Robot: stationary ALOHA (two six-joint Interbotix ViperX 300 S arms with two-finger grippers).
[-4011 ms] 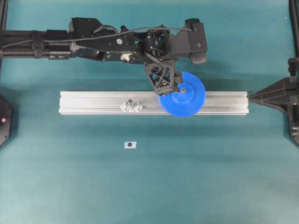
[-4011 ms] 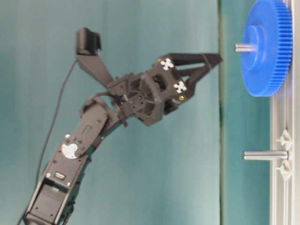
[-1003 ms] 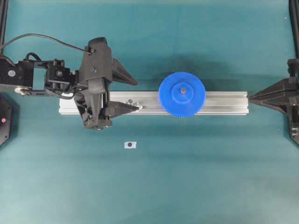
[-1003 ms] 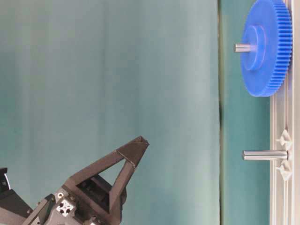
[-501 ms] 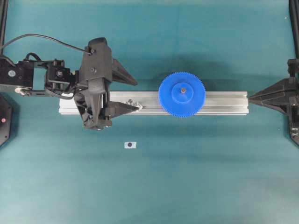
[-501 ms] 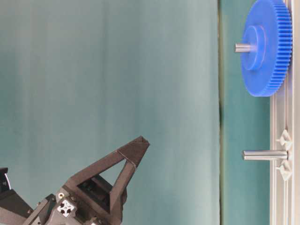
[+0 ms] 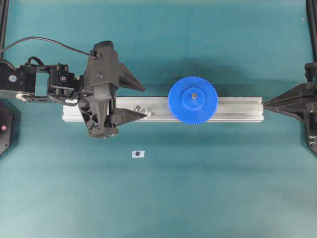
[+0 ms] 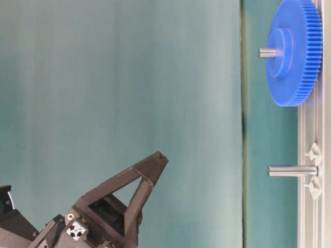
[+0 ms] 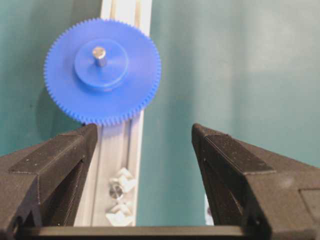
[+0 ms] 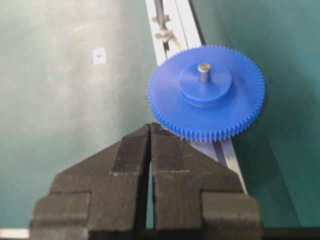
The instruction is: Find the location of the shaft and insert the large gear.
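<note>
The large gear (image 7: 192,100), a blue toothed disc, lies flat on the silver rail (image 7: 237,109), threaded over the shaft (image 7: 194,96), whose grey tip pokes out of the hub (image 9: 99,52). A second, bare shaft (image 7: 138,110) stands between clear blocks further left on the rail. My left gripper (image 7: 145,101) hovers open and empty over that bare shaft (image 9: 116,190), well left of the gear (image 9: 102,70). At the rail's right end my right gripper (image 7: 265,104) is shut on nothing, its tips (image 10: 151,126) nearly a gear's width from the gear's rim (image 10: 206,100).
A small white tag (image 7: 138,154) with a dark dot lies on the teal table in front of the rail. In the table-level view the gear (image 8: 295,51) and the bare shaft (image 8: 292,170) stick out from the rail, with one left finger (image 8: 150,168) low down.
Four seconds ago the left gripper was at the gear; it has since drawn back left along the rail, leaving the gear on the shaft. Over the last second it barely shifted.
</note>
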